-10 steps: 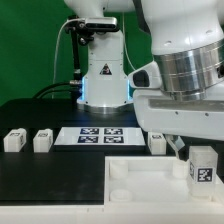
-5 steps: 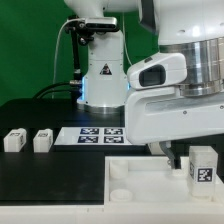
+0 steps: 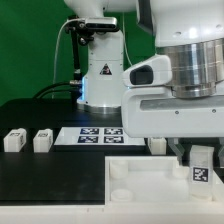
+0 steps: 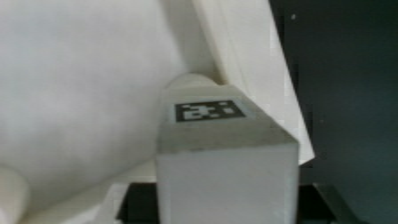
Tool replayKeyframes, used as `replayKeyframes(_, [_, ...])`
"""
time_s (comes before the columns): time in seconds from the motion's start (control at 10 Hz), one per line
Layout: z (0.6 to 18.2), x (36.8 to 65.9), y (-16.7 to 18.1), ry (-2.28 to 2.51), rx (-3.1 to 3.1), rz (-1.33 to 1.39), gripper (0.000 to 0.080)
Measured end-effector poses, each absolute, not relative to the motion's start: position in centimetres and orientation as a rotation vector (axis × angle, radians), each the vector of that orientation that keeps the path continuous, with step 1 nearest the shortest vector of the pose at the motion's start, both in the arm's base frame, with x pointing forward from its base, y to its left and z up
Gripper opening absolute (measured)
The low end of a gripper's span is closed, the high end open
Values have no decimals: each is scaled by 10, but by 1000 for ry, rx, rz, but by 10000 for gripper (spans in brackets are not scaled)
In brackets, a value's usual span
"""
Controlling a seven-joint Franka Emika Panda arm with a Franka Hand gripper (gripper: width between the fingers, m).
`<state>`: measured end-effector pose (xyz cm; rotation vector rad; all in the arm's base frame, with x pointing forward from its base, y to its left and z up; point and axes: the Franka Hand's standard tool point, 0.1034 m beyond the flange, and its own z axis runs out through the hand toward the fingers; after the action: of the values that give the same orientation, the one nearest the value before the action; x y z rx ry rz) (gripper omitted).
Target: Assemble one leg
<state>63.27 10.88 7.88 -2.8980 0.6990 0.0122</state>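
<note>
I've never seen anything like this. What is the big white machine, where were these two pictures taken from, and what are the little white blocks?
The big white machine is a robot arm. Its base stands at the back, and its end, which carries two fingers, hangs close to the camera. One picture comes from a camera off the arm that watches the whole scene. The other comes from a camera on the arm's wrist.

The small white blocks with black-and-white tags are furniture legs. One leg stands under the arm on the large white tray-like part, and it fills the wrist view. Two more legs lie on the black table at the exterior view's left. The flat marker board only carries tags. The pictures show that the fingers grip the leg under the arm.
</note>
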Motion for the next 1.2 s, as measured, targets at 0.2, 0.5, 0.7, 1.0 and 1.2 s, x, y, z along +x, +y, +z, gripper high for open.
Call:
replayKeyframes(0.2, [78, 632, 106, 1050, -2782, 49, 301])
replayKeyframes(0.5, [77, 626, 107, 1679, -2410, 131, 301])
replayKeyframes(0.7, [78, 625, 114, 1945, -2184, 180, 300])
replayKeyframes(1.0, [77, 624, 117, 1986, -2148, 190, 299])
replayKeyframes(1.2, [77, 624, 119, 1729, -2361, 148, 553])
